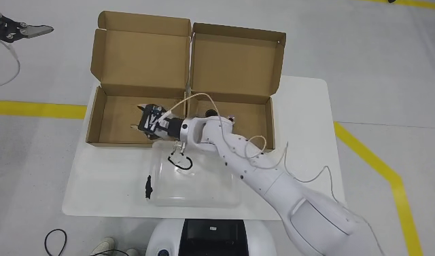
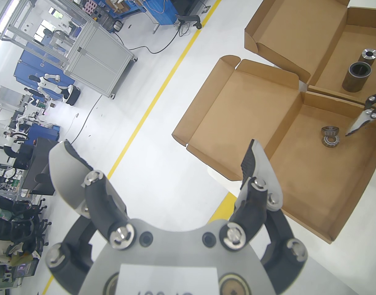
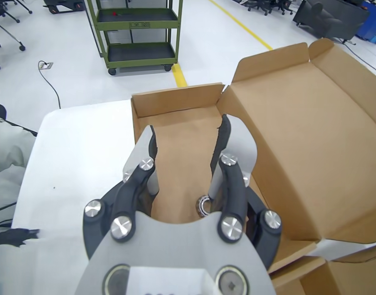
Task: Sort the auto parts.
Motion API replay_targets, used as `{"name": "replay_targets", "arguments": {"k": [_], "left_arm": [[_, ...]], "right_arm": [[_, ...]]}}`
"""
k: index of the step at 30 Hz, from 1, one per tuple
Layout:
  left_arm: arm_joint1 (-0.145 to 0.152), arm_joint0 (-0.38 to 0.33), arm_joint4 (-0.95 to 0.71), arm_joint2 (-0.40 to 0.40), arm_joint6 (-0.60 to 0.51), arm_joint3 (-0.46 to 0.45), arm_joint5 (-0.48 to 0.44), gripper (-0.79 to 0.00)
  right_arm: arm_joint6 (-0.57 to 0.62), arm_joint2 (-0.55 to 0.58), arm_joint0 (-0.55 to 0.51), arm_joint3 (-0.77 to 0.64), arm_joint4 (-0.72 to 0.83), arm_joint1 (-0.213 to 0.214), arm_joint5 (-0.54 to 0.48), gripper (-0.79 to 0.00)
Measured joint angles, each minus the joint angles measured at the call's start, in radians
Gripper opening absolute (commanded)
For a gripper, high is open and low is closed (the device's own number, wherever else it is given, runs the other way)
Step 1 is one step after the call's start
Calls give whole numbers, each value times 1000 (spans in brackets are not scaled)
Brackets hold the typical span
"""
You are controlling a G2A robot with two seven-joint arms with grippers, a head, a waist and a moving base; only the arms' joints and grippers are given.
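Two open cardboard boxes stand side by side at the back of the white table (image 1: pixel 306 120). My right gripper (image 1: pixel 148 118) (image 3: pixel 188 130) hangs open over the left box (image 1: pixel 109 117) (image 3: pixel 182 142), nothing between its fingers. A steel bearing (image 3: pixel 203 205) lies on the box floor just under it. In the left wrist view two stacked bearings (image 2: pixel 330 136) rest in that box, beside a right fingertip (image 2: pixel 357 125). The right box (image 1: pixel 245 113) (image 2: pixel 335 41) holds two metal cylinders (image 2: pixel 358 76). My left gripper (image 1: pixel 24 30) (image 2: pixel 158 151) is open over the floor, left of the table.
A clear plastic tray (image 1: pixel 224 188) sits at the table's front with a black curved part (image 1: pixel 182 163) in it. Another small black part (image 1: pixel 146 186) lies by the tray's left edge. Both box lids stand open toward the back.
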Motion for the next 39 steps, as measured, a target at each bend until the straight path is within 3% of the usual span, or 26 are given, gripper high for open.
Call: {"name": "replay_targets", "arguments": {"k": [7,12,14,15,39], "left_arm": [[0,0,0,0,0,0,0,0],[0,0,0,0,0,0,0,0],[0,0,0,0,0,0,0,0],[0,0,0,0,0,0,0,0],[0,0,0,0,0,0,0,0]], "right_arm": [[20,93,-114,-177,-66,73,-100,-366],[9,170,-191,-255,-105,121,-169,-194],[0,198,-225,-286,-117,137,-187,-102],[-2,210,-239,-298,-124,143,-190,0],[-150,455,-548,-542,-253,268,-180,0]]}}
